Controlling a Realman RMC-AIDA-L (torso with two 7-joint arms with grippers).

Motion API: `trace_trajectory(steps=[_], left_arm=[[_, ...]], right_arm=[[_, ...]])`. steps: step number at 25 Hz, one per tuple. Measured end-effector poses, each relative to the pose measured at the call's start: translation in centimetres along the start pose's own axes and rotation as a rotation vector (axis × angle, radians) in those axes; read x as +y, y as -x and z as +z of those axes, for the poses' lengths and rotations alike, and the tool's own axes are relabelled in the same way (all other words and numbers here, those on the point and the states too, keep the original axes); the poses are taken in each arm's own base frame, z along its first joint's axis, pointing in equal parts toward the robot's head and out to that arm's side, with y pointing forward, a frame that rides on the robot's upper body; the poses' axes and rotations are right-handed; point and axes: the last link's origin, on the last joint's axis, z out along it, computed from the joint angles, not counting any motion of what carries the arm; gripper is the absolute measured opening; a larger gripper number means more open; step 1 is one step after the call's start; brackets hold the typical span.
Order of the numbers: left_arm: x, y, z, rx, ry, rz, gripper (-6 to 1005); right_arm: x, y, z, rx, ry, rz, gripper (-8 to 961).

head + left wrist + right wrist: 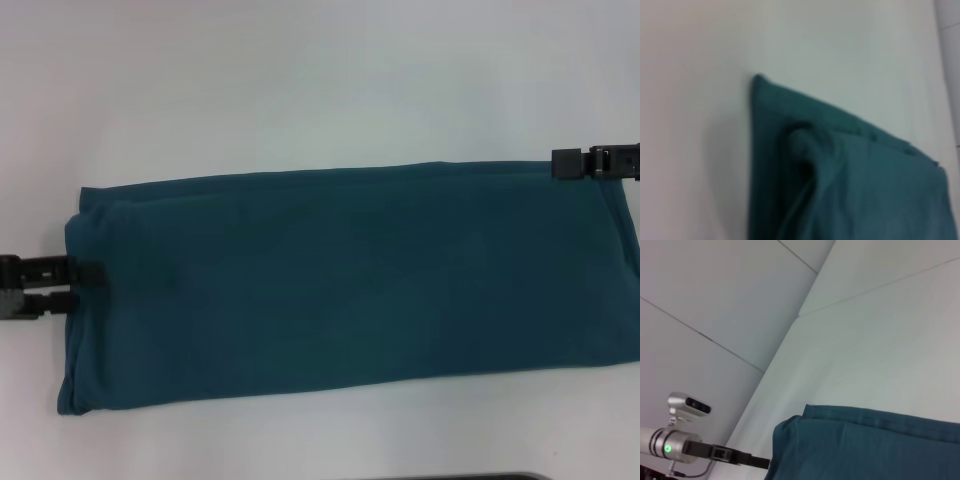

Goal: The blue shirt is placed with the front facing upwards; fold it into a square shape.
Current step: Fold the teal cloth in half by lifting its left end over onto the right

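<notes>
Head view shows the blue shirt [350,285] long; each gripper, the left one's grip unclear, the right one not gripping, should bring ends together evenly.

The blue shirt [350,285] is soft, matt cloth with gentle creases. The table [300,80] looks smooth and matt white. Both grippers look like matt black plastic.

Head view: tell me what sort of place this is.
Probably a robot test bench indoors: a plain white table holding only the blue shirt folded into a long band, and pale panelled walls behind.
</notes>
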Motion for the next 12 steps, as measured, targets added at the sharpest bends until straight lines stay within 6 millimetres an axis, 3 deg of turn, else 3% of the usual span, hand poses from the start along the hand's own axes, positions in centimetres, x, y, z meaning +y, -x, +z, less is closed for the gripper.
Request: trace_trajectory(steps=[4, 12], left_arm=[[1.1, 0.1, -0.7, 0.0, 0.054, 0.027, 916], [1.6, 0.3, 1.3, -0.044, 0.064, 0.033, 916]], right_arm=[[0.0, 0.0, 0.0, 0.0, 0.0, 0.0, 895], [0.0, 0.0, 0.0, 0.0, 0.0, 0.0, 895]])
